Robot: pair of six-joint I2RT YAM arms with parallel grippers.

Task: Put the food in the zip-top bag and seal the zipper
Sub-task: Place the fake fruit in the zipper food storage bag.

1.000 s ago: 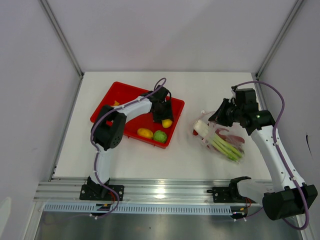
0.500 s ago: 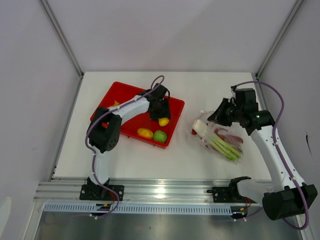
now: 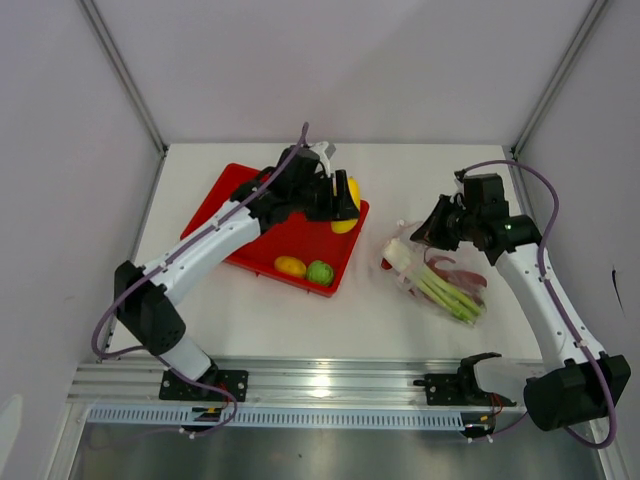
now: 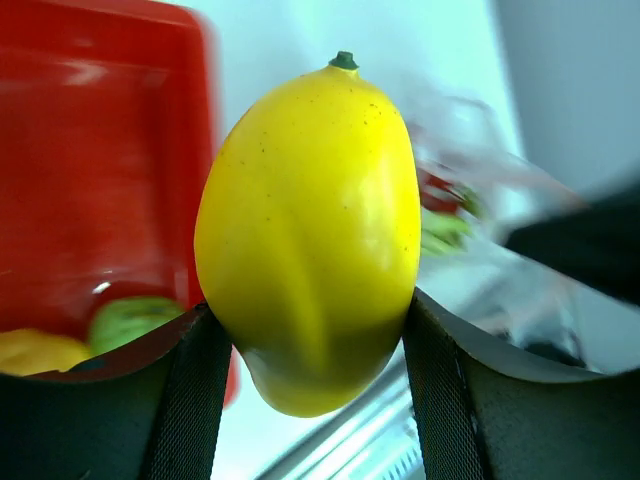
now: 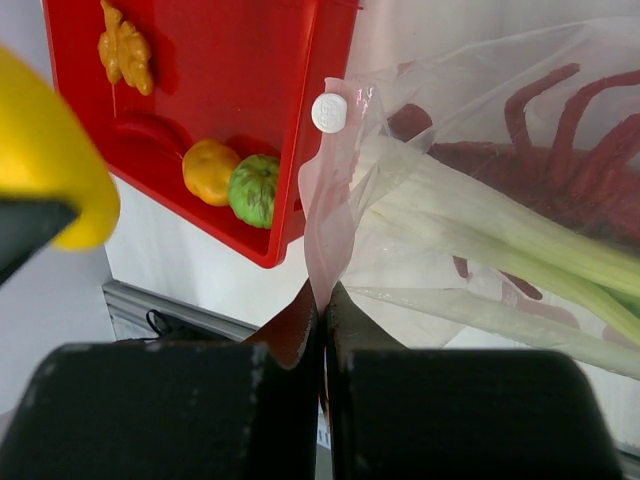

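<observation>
My left gripper (image 3: 342, 203) is shut on a yellow oval fruit (image 3: 349, 198) and holds it above the right end of the red tray (image 3: 235, 195); the fruit fills the left wrist view (image 4: 310, 230). My right gripper (image 3: 428, 232) is shut on the pinkish mouth edge of the clear zip-top bag (image 3: 445, 280), seen pinched in the right wrist view (image 5: 328, 240). The bag holds a leek stalk (image 5: 500, 240) and a red many-legged sea creature. Another yellow fruit (image 3: 290, 266), a green round fruit (image 3: 320, 272) and an orange ruffled piece (image 5: 124, 48) lie in the tray.
The white zipper slider (image 5: 329, 111) sits at the bag's mouth corner beside the tray's rim. Metal frame posts stand at the table's back corners, and a rail runs along the near edge.
My left gripper has lifted the yellow fruit out of the tray and carried it up and right. My right gripper keeps holding the bag's mouth, nearly still.
</observation>
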